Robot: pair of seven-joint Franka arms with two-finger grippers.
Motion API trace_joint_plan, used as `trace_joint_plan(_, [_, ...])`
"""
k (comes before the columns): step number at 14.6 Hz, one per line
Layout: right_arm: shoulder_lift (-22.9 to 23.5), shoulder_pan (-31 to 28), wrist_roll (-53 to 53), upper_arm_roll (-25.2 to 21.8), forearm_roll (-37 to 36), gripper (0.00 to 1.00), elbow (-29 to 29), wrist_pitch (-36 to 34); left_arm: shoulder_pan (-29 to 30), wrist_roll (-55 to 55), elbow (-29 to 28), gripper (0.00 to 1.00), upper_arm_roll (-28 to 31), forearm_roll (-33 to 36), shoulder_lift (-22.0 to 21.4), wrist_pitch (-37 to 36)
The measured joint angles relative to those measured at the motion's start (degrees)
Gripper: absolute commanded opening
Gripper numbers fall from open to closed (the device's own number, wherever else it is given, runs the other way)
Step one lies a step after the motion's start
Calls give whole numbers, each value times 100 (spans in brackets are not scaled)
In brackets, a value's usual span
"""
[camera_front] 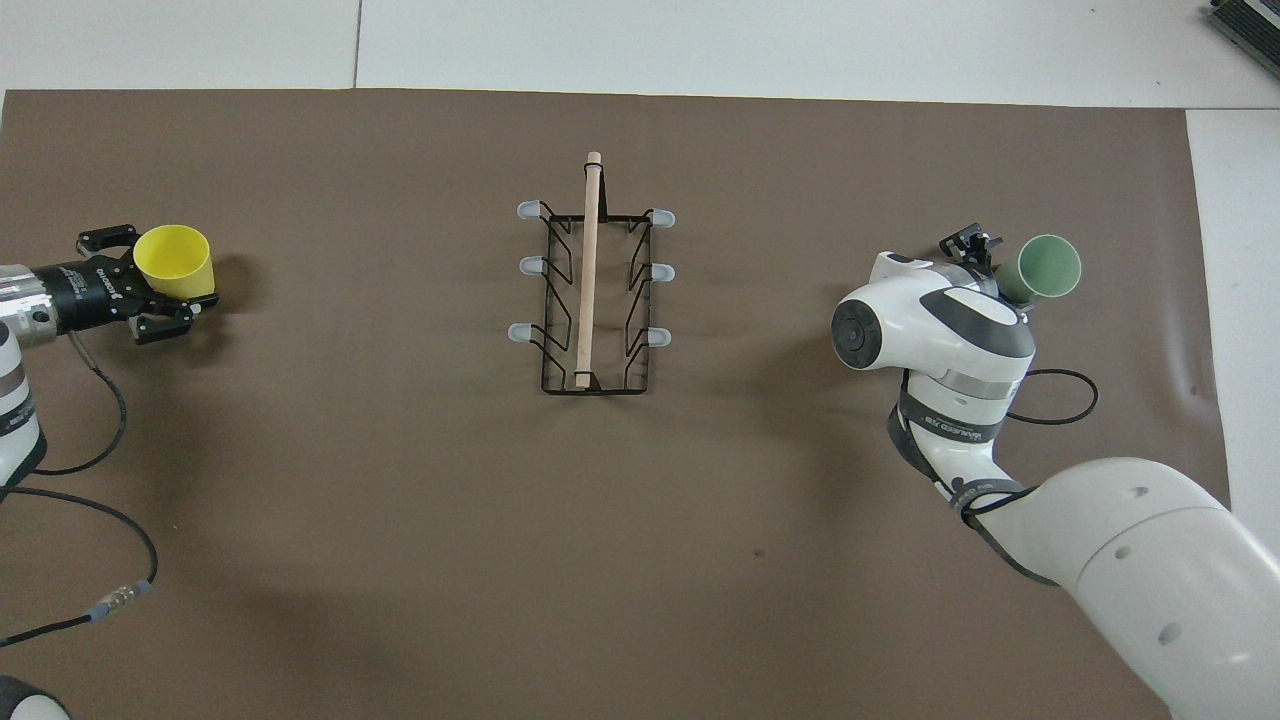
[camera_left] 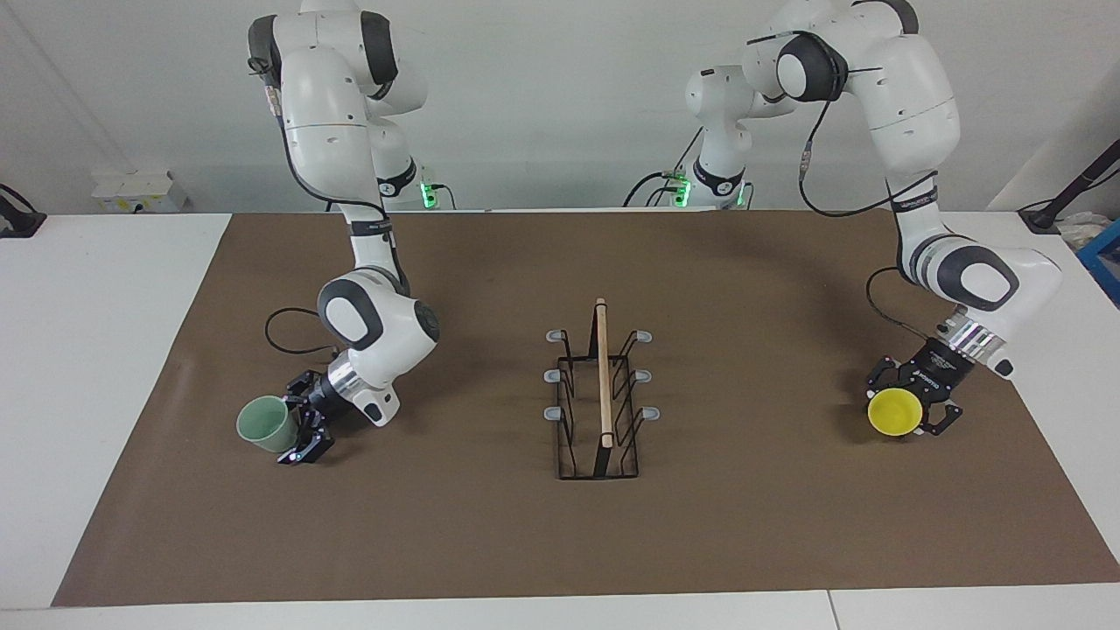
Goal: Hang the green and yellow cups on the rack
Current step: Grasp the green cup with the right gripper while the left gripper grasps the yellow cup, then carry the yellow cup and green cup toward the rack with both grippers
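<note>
The rack, black wire with a light wooden top bar and six grey-capped prongs, stands mid-table; it also shows in the overhead view. No cup hangs on it. My right gripper is open around the pale green cup, tilted on the mat toward the right arm's end; both show in the overhead view, the gripper and the cup. My left gripper is shut on the yellow cup, tilted on its side, low over the mat toward the left arm's end; the overhead view shows this gripper and cup.
A brown mat covers the white table. Black cables trail from the left arm over the mat near the robots. A blue box sits off the mat at the left arm's end.
</note>
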Motion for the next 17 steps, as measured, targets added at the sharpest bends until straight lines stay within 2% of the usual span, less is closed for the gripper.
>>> trace_joint_plan(3, [-5,-93,108,0,-120,100,0,21,-168,69,35,0,0,0,-142,223])
trace_joint_plan(4, [-6,-104,113,0,-172,78,-1,47,-201,80,68,0,1,19,-205,238])
trace_joint_plan(5, [-6,-105,113,0,-187,47,-5,67,-222,101,113,0,4,83,-267,246])
trace_joint_plan(6, [-6,-105,113,1,-204,11,-18,77,-228,109,182,0,4,195,-318,250])
trace_joint_plan(7, [-7,-105,114,2,-259,0,-47,86,-228,109,296,0,6,301,-345,254])
trace_joint_plan(11, [-30,-119,124,-3,-354,0,-96,107,-254,108,716,0,-1,746,-356,329])
trace_joint_plan(14, [-73,-140,111,-1,-256,0,-94,293,-436,122,774,0,-6,1083,-365,940])
trace_joint_plan(17, [-275,-160,20,76,947,0,-78,362,-684,117,782,0,-9,1813,-547,1196])
